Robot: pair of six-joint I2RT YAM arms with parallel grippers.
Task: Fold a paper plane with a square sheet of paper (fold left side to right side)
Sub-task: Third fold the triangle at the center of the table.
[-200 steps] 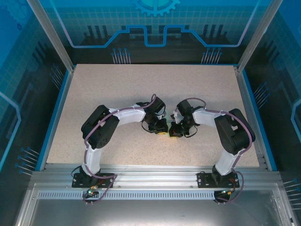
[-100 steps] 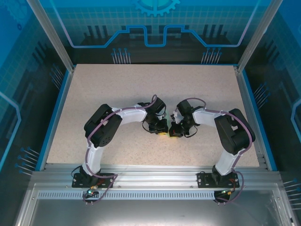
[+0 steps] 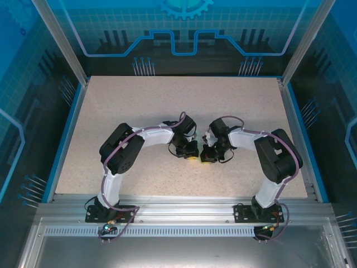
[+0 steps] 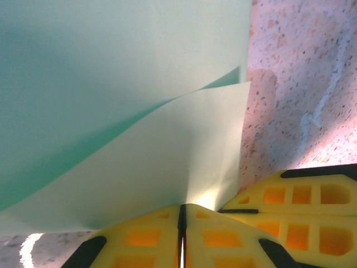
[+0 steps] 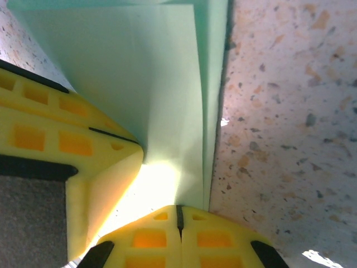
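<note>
- Paper: thin pale mint-green square sheet (image 4: 139,151), doubled over, held over speckled beige tabletop (image 4: 301,84), near table's middle
- Left gripper (image 4: 182,215) clamped on its edge; right gripper (image 5: 178,215) likewise, just beside it
- Judged: free edges gape, so line them up flush before pressing the crease flat
- Count: one sheet, two layers showing; two grippers

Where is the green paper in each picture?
Top view: hidden where the left tool and right tool meet, mid-table.
Left wrist: paper fills the upper left, pinched by the left tool at the bottom.
Right wrist: upper left and middle, pinched by the right tool at the bottom.
Shared landmark: the speckled table.
</note>
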